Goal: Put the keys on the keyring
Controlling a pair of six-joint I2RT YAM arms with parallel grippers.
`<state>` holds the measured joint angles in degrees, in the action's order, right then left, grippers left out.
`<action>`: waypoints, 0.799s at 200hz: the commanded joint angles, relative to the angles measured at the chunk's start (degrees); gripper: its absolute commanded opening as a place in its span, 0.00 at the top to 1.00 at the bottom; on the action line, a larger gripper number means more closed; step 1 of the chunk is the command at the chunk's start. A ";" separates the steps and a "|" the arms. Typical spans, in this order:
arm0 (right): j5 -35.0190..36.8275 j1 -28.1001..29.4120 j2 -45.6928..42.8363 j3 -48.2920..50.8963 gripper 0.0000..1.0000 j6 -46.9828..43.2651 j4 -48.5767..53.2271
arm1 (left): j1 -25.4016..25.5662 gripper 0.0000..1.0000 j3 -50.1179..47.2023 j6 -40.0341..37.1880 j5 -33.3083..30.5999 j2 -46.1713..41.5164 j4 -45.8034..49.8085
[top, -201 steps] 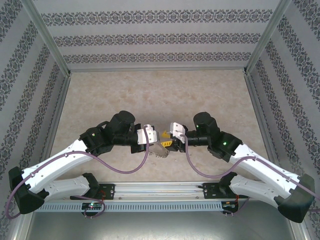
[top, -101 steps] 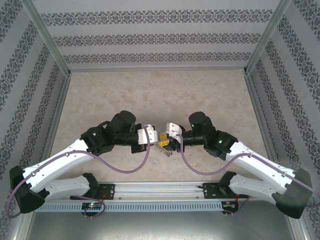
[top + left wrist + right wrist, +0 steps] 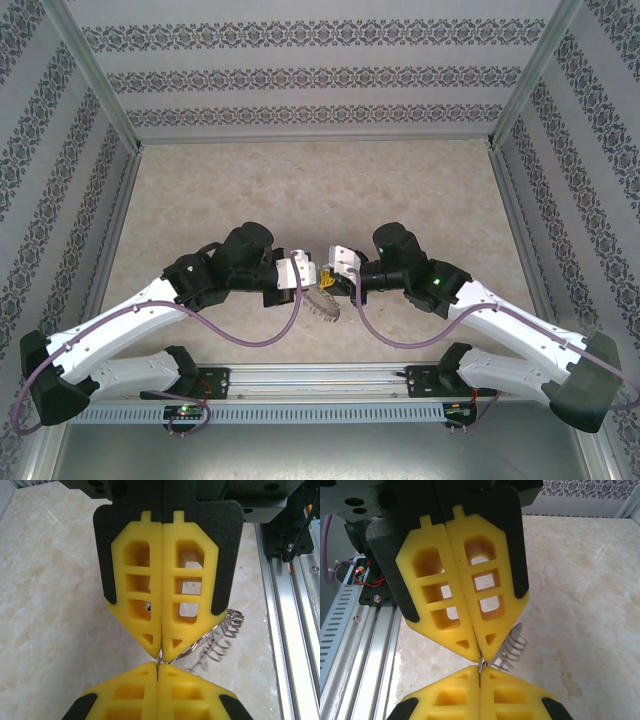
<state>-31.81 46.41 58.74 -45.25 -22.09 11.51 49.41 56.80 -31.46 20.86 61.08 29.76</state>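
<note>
My two grippers meet tip to tip above the near middle of the table. The left gripper (image 3: 320, 283) (image 3: 158, 667) and the right gripper (image 3: 336, 283) (image 3: 479, 672) are both shut. Each pinches the same thin metal edge of the keyring (image 3: 324, 304). The ring hangs below the tips, and its fringe of wire loops (image 3: 220, 635) (image 3: 512, 647) shows behind the yellow fingers. In the left wrist view the right gripper's fingers (image 3: 187, 595) point down at mine. In the right wrist view the left gripper's fingers (image 3: 492, 590) do the same. The keys are hidden.
The marble-patterned table (image 3: 300, 190) is walled by patterned panels at the back and both sides. An aluminium rail (image 3: 320, 378) with the arm bases runs along the near edge, close below the grippers.
The right arm has moved left until its tips meet the left gripper's, and its jaws have shut. The keyring has tilted and hangs a little lower. The left gripper stays shut.
</note>
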 commanded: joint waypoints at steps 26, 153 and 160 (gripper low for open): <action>-2.69 0.30 -6.38 3.02 1.00 0.71 -7.56 | 0.56 0.65 -5.03 3.84 0.78 -7.47 -7.06; -13.86 -0.53 -7.95 12.02 1.00 15.72 -37.76 | 0.24 0.76 -7.57 7.95 9.58 -12.07 -15.60; -14.02 -0.51 -7.70 12.03 1.00 16.02 -38.28 | 0.25 0.77 -7.79 7.98 9.55 -12.21 -15.61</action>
<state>-42.74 46.24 50.76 -33.95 -9.28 -17.52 49.41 50.13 -24.14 28.91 49.80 16.58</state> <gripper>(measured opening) 0.044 0.236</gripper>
